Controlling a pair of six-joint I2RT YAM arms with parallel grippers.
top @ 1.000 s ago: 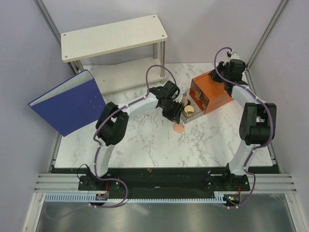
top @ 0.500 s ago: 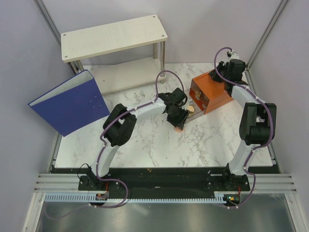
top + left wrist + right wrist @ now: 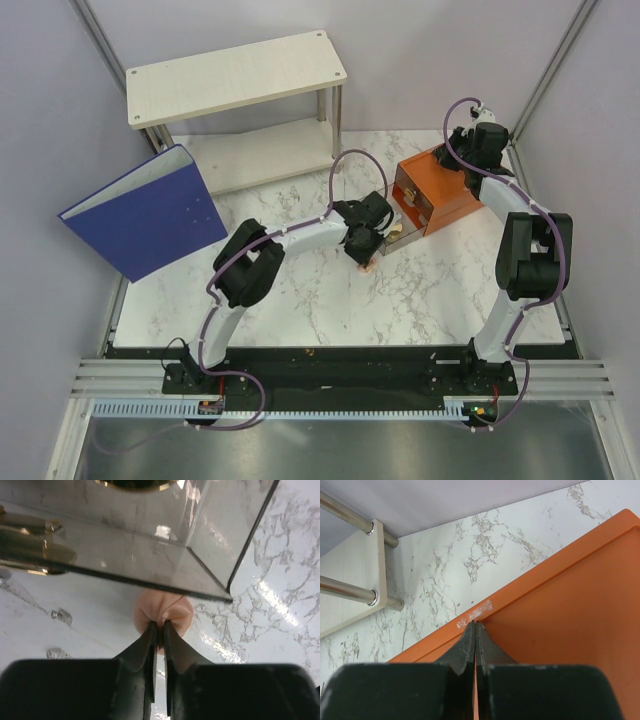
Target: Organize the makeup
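My left gripper (image 3: 366, 256) (image 3: 160, 625) is low over the marble, shut on a soft peach-pink disc (image 3: 175, 611), which puckers between the fingertips. The disc's edge shows under the gripper in the top view (image 3: 370, 268). Just beyond it is the open smoky clear drawer (image 3: 150, 555) (image 3: 397, 232) of the orange box (image 3: 440, 195), with a round gold jar (image 3: 134, 484) inside at the frame's top. My right gripper (image 3: 466, 155) (image 3: 475, 624) is shut and empty on the orange box's top (image 3: 570, 605), near its back edge. Another gold piece of makeup is in the drawer.
A big blue binder (image 3: 145, 215) stands propped at the left. A pale two-tier shelf (image 3: 235, 75) with metal legs (image 3: 345, 597) stands at the back. Grey walls close in both sides.
My left gripper has moved from beside the open drawer down to the peach-pink disc on the marble and shut on it. The right arm has not moved.
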